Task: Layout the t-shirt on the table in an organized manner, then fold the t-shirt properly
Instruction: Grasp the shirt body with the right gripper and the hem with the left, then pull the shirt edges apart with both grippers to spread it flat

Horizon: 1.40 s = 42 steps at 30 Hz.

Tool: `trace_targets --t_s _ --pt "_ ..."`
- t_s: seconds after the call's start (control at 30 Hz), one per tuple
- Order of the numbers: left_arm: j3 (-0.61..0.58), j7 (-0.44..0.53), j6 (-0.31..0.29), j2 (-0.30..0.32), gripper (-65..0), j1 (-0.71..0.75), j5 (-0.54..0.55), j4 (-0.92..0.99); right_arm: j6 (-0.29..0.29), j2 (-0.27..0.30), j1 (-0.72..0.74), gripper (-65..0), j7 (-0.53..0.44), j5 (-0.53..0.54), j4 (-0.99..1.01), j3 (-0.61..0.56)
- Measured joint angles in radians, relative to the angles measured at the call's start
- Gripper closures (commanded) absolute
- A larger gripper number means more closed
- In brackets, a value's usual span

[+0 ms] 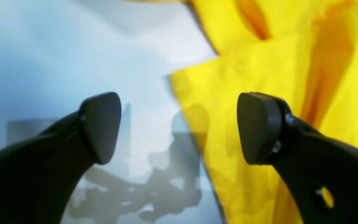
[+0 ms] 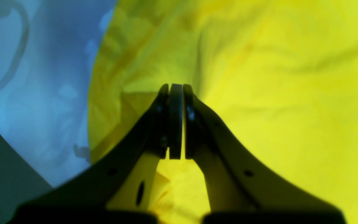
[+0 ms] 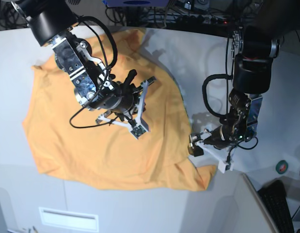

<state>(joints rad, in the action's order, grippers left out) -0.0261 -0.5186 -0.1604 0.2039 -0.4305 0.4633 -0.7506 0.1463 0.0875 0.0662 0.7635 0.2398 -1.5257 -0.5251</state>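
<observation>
1. My left gripper [image 1: 179, 127] stood spread wide, its smooth, rounded black pads holding nothing, one over the glossy pale table [image 1: 57, 62], the other over cloth.
2. The t-shirt [image 3: 106, 141], soft light-orange cotton, lay creased across the table, its hem corner at about four o'clock.
3. My right gripper [image 2: 176, 90] hung above the shirt's middle, its flat pads pressed together; through the blur I could see no fabric between them.

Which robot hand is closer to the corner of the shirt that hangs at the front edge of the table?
The left gripper. It hovers open just beside that corner of the t-shirt. The right gripper, shut, sits over the shirt's middle, farther away.
</observation>
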Motion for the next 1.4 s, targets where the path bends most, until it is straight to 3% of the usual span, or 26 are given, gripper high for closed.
trace_targets --t_s 0.17,0.43,0.53,0.73,0.87,1.13,1.37,1.4 --pt "-0.043 0.059 0.004 -0.005 -55.3 -0.056 -0.008 0.126 0.0 0.011 -0.01 0.0 -0.003 0.0 0.0 0.001" --pt "-0.139 0.132 0.003 -0.071 -52.8 -0.087 -0.002 0.196 0.0 0.023 -0.023 0.0 -0.003 0.0 -0.005 0.001" --pt "-0.139 0.154 0.0 -0.068 -43.6 -0.082 0.001 0.198 0.0 0.029 -0.032 0.0 -0.004 0.0 -0.008 0.006" --pt "-0.139 0.165 0.003 -0.072 -23.2 -0.079 0.003 0.201 0.0 0.042 -0.082 0.0 -0.003 -0.005 -0.074 0.13" --pt "-0.138 0.249 0.003 -0.072 0.0 -0.088 0.006 0.275 0.002 0.039 -0.136 0.0 -0.008 0.001 -0.133 0.22" --pt "-0.138 0.272 -0.003 -0.036 0.0 -0.081 0.008 0.278 0.004 0.08 -0.253 0.0 -0.008 -0.001 -0.188 0.402" --pt "-0.138 0.265 0.011 0.031 0.0 0.118 0.006 -0.043 0.003 0.079 -0.289 0.0 -0.003 0.001 -0.19 0.466" --pt "-0.14 0.257 0.035 0.035 0.0 0.15 0.006 -0.086 0.003 0.08 -0.288 0.0 -0.005 0.002 -0.191 0.465"
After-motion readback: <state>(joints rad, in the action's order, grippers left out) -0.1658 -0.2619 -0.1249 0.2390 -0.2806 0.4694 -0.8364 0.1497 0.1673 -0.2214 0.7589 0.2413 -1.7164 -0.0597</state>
